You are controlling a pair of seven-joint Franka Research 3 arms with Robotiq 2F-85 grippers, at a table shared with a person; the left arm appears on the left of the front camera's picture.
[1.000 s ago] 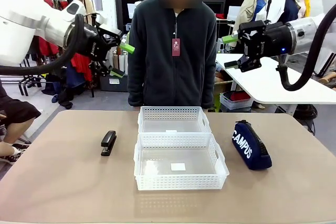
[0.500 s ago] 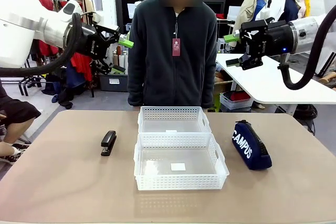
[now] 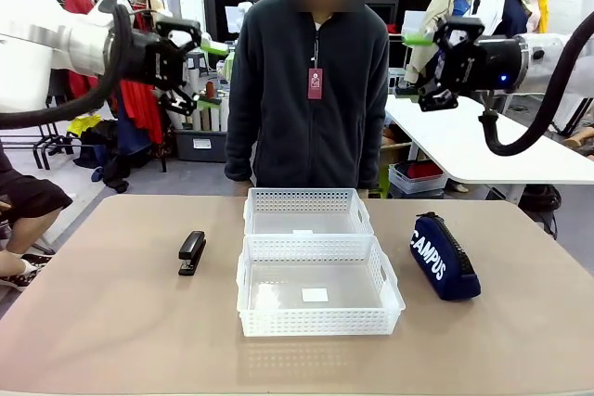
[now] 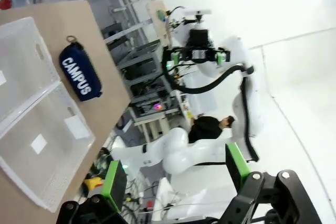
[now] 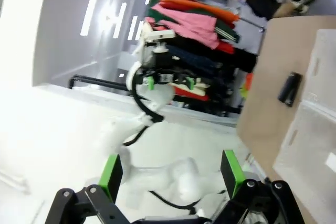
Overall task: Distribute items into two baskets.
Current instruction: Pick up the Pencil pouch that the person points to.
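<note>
White "CAMPUS" lettering runs along the side of the navy pouch (image 3: 444,257); no other text is readable.

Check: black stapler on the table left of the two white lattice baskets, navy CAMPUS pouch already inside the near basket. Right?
No. The front view shows the navy blue soft CAMPUS pouch lying on the table, right of the two white plastic lattice baskets, not inside one. The small black stapler is left of them.
</note>
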